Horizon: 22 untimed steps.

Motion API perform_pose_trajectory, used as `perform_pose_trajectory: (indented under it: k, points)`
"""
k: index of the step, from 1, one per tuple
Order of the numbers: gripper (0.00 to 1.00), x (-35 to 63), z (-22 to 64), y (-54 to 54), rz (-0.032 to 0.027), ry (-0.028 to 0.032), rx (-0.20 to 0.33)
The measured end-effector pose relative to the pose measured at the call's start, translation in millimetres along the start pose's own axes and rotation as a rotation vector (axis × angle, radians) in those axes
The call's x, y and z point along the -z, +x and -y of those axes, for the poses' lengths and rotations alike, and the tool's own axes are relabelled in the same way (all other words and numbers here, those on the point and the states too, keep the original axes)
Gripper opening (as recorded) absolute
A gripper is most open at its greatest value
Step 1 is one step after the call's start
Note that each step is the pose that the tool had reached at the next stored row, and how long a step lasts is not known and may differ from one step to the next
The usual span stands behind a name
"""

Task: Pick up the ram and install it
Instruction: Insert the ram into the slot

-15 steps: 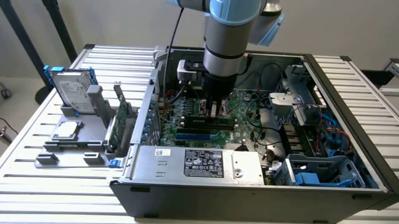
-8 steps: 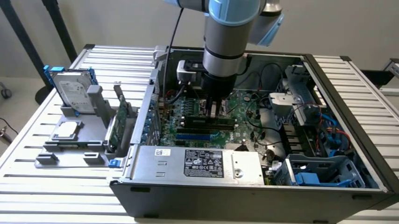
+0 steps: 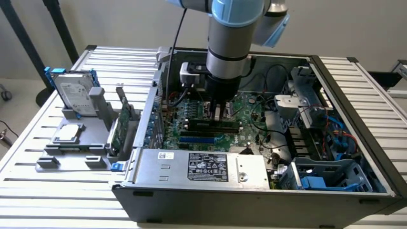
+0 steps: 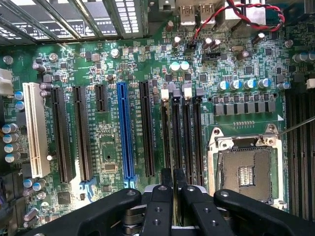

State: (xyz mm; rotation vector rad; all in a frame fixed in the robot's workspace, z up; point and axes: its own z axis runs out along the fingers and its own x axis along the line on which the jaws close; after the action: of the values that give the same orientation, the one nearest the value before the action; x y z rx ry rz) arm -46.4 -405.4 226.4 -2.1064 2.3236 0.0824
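Gripper (image 3: 219, 113): centre frame, low inside the case (image 3: 356, 191), over the memory slots (image 4: 183, 135). Fingers (image 4: 161, 206) narrow, pinched on the ram (image 4: 173, 178), edge-on above a slot. I judge pickup done; seating unfinished. Drive (image 3: 75, 94) and card (image 3: 126, 119) rest on the rack at left.

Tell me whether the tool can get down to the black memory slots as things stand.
Probably yes. The tool hangs just above the memory slots inside the open case, and nothing lies between them. The red and black cable stays off to the side.
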Motion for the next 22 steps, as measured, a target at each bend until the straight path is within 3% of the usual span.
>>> perform_pose_trajectory:
  k: [8,22]
  points:
    - [0.14,-1.8,-1.0,0.2,0.0005,0.0052,0.000]
    - [0.14,-1.8,0.3,0.0,-0.0004,0.0055,0.002]
